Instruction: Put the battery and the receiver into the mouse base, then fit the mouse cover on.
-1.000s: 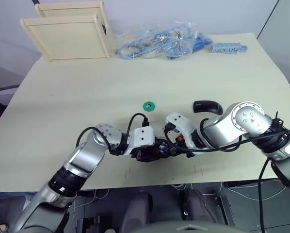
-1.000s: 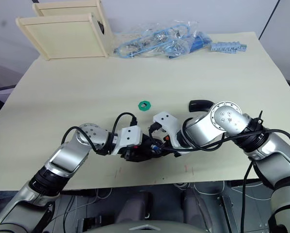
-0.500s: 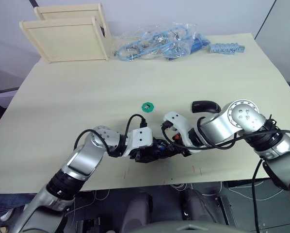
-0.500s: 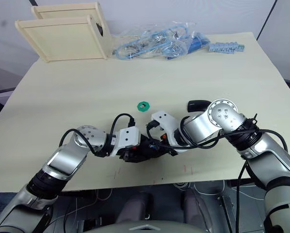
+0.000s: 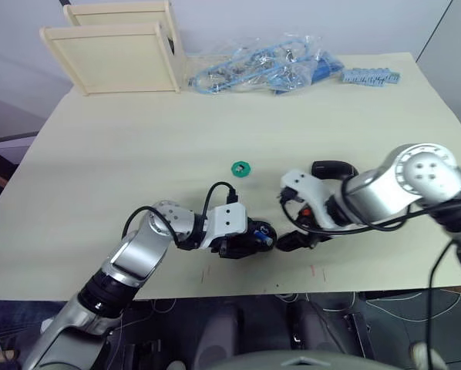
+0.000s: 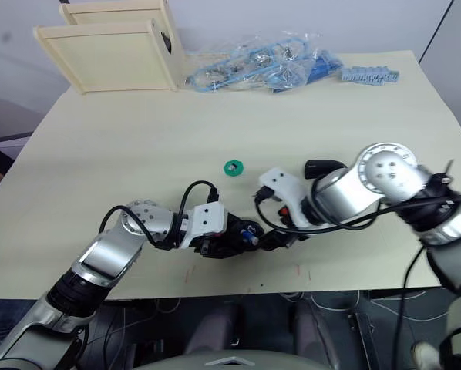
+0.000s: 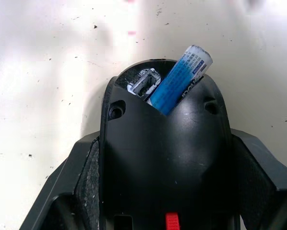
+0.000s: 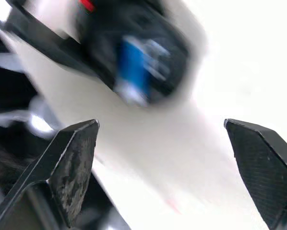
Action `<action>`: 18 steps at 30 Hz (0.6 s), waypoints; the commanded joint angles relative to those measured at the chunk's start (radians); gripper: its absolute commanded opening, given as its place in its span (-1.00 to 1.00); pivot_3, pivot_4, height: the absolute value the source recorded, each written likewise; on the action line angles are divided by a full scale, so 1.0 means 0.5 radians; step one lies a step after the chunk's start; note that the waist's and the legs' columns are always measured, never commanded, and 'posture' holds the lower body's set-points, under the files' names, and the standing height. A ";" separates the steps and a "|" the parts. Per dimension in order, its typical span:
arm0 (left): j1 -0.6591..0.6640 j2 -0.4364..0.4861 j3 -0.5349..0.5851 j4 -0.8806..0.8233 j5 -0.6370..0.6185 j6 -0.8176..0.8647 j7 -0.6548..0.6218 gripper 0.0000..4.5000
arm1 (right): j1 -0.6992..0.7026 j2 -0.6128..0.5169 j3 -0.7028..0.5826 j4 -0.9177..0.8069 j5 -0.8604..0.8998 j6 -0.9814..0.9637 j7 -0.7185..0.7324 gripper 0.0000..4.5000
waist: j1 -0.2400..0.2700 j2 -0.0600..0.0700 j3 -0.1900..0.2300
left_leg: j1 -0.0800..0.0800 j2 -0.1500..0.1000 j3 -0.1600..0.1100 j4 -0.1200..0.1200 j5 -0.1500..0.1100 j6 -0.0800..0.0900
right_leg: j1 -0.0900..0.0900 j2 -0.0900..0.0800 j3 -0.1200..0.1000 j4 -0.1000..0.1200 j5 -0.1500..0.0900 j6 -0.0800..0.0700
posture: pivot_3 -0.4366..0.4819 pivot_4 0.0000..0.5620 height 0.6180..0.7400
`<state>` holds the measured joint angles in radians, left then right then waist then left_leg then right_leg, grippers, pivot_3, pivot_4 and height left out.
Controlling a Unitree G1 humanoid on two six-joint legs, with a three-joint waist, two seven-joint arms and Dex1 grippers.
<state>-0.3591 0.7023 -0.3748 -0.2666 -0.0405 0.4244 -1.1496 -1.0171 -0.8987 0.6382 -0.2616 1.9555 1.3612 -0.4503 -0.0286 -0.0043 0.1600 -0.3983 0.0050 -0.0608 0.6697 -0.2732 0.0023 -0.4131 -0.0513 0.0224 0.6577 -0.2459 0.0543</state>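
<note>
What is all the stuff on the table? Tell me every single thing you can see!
mouse base: one, black with a red part, near the table's front edge, held in the left gripper.
battery: one, blue with a pale end, lying tilted in the mouse base, one end sticking out past its rim.
mouse cover: one, glossy black, on the table behind the right arm.
green ring: one, small, mid-table.
wooden frames: two, pale wood, far left corner.
plastic bags of blue cables: a heap, clear and blue, far edge.
blue connector strip: one, far right.
table: one, cream.
left gripper: one, black fingers shut on the mouse base.
right gripper: one, black fingers open, beside the base.
</note>
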 commanded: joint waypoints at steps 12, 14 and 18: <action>0.045 0.053 -0.054 -0.043 0.005 0.064 -0.026 0.31 | 1.203 -0.226 -1.012 -1.184 -1.156 -0.869 1.106 0.94 | 0.016 -0.003 0.000 | 0.003 0.001 0.003 0.000 0.000 0.000 | 0.002 0.003 0.001 0.001 0.000 0.000 | -0.05 -0.47 1.00; 0.055 0.058 -0.052 -0.064 0.001 0.078 -0.022 0.31 | 1.333 -0.141 -1.036 -1.193 -1.291 -0.984 1.243 0.94 | 0.016 -0.003 0.000 | 0.004 0.002 0.004 0.000 0.000 0.000 | 0.002 0.004 0.000 0.002 0.000 0.000 | -0.05 -0.47 1.00; 0.067 0.068 -0.045 -0.078 0.000 0.095 -0.017 0.31 | 1.494 0.065 -0.845 -1.189 -1.831 -1.238 1.493 0.94 | 0.019 -0.004 0.000 | 0.005 0.003 0.006 0.001 0.000 0.000 | 0.003 0.006 0.000 0.002 -0.001 0.000 | -0.05 -0.47 1.00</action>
<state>-0.3456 0.7175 -0.3723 -0.2998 -0.0446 0.4576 -1.1490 -0.2671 -0.8710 0.2096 -0.8354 1.0967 0.7901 0.2652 -0.0191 -0.0062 0.1600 -0.3961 0.0063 -0.0576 0.6700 -0.2732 0.0022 -0.4118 -0.0485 0.0225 0.6589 -0.2462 0.0543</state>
